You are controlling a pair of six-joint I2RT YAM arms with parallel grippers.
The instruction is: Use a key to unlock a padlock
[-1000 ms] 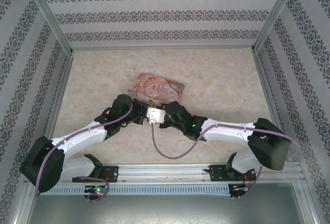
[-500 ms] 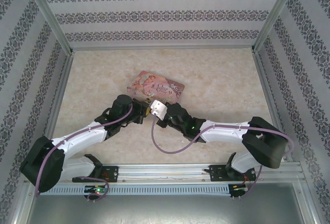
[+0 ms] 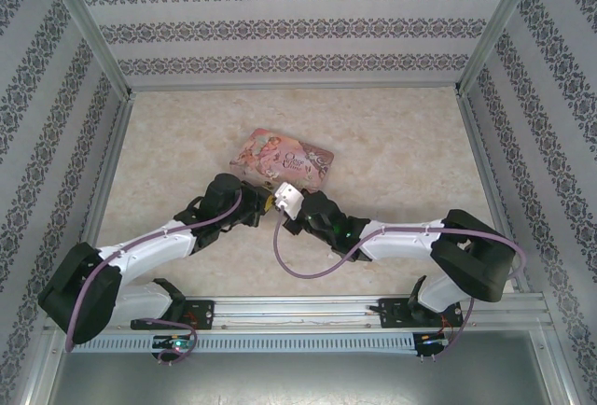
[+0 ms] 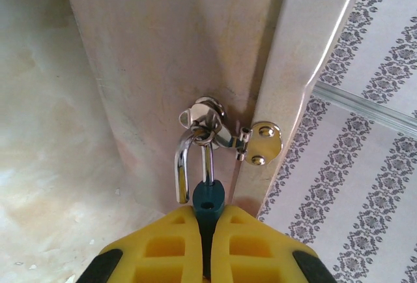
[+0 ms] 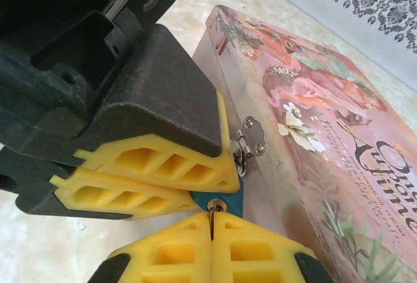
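Teal padlock [image 4: 208,199], one, clamped in left pincer [image 4: 207,225]; right pincer [image 5: 212,231] shut on one key [image 5: 213,213].

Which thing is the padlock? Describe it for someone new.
Find the flat pink tin. On its near side sits a silver hasp; the padlock hooks through it, pinched by the left hand. It's the tiny teal block with a thin silver loop.

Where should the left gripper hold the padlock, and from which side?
Pinch the padlock by its teal body, from in front of the tin, as the left gripper does. Its thin shackle is threaded through the hasp, and the right gripper holds the key at its keyhole end.
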